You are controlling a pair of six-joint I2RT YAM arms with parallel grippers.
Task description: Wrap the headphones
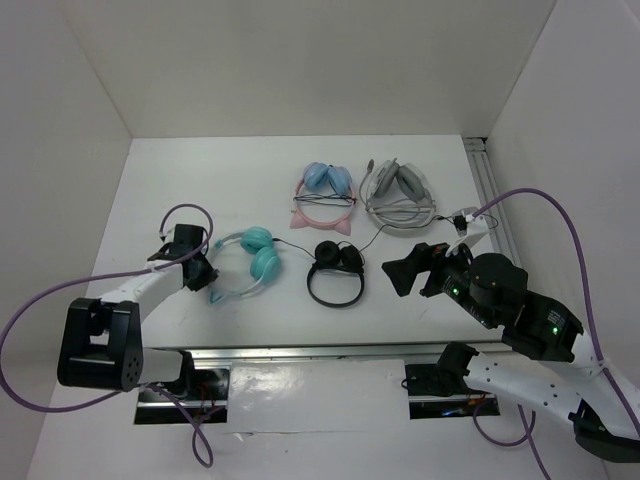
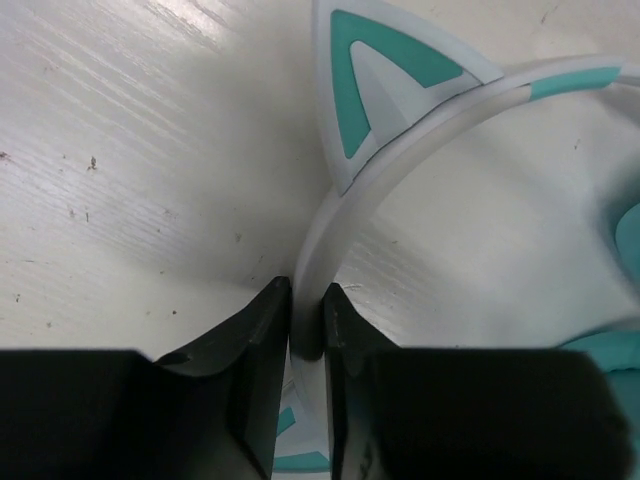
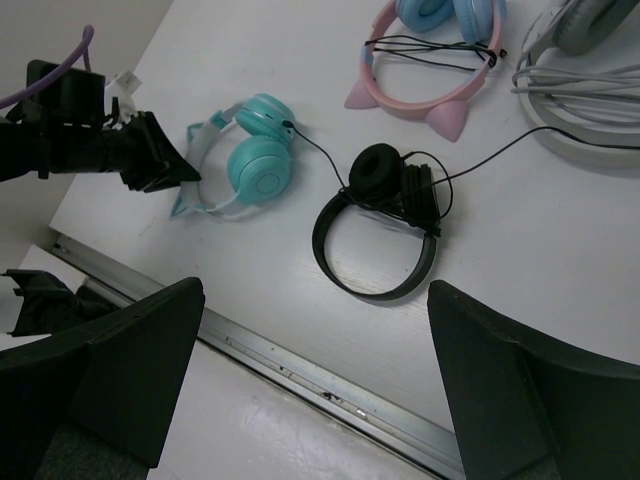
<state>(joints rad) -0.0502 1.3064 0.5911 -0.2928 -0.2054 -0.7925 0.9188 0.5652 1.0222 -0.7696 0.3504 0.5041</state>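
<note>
The teal headphones [image 1: 258, 256] lie flat on the white table at the left, cups to the right, cat-ear band to the left. My left gripper [image 1: 207, 268] is shut on that whitish band [image 2: 400, 150]; both black fingers [image 2: 260, 340] press its sides just below one cat ear [image 2: 365, 75]. A thin black cable [image 3: 318, 150] trails loose from a teal cup [image 3: 255, 170] toward the small black headset. My right gripper [image 1: 400, 270] hovers open over the table's front right with nothing between its fingers; in its own view it [image 3: 315, 290] looks down on the table's front edge.
Small black headphones [image 1: 335, 270] lie at the middle. Pink-banded blue-cupped cat-ear headphones [image 1: 325, 195] and a grey pair [image 1: 400, 190] sit behind them. A metal rail [image 1: 300, 350] runs along the front edge and another [image 1: 490, 190] along the right side. White walls enclose the table.
</note>
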